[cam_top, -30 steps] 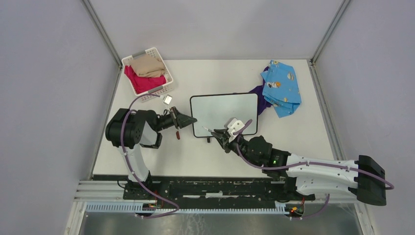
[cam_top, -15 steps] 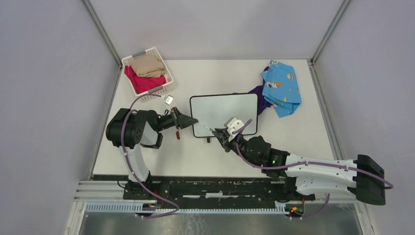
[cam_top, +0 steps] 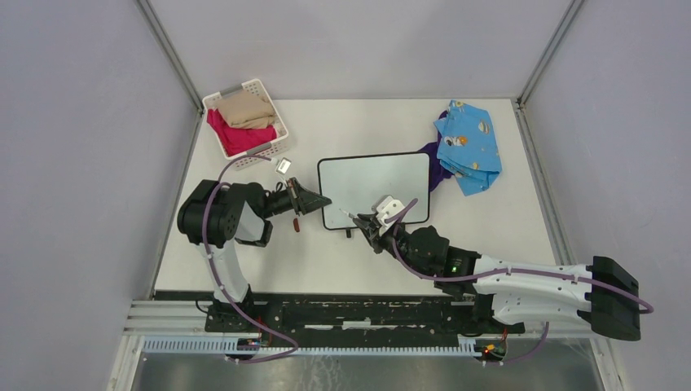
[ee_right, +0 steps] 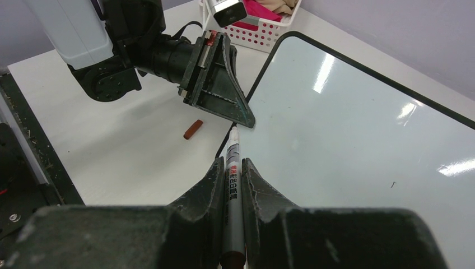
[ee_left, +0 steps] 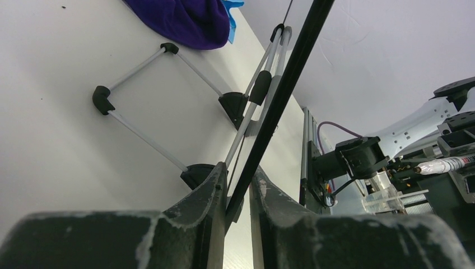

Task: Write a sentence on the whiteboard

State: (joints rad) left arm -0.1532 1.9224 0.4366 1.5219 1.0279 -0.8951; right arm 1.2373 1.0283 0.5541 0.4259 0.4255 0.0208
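Note:
The whiteboard [cam_top: 376, 189] stands mid-table, its face blank. My left gripper [cam_top: 324, 199] is shut on its left black edge; in the left wrist view the frame [ee_left: 280, 95] runs up between the fingers [ee_left: 238, 188], with the wire stand [ee_left: 145, 134] behind. My right gripper [cam_top: 360, 221] is shut on a grey marker [ee_right: 232, 185], uncapped. Its tip points at the board's lower left corner [ee_right: 358, 123], just beside the left gripper's fingers [ee_right: 224, 95]. I cannot tell whether the tip touches the board. The marker also shows in the left wrist view [ee_left: 445, 165].
A red marker cap [cam_top: 297, 226] lies on the table below the left gripper. A white basket [cam_top: 281, 138] with beige and pink clothes stands at the back left. A blue patterned cloth [cam_top: 468, 147] over a purple cloth [cam_top: 436, 169] lies right of the board.
The left gripper and the board's left edge have shifted slightly to the right. The right gripper with the marker has barely moved.

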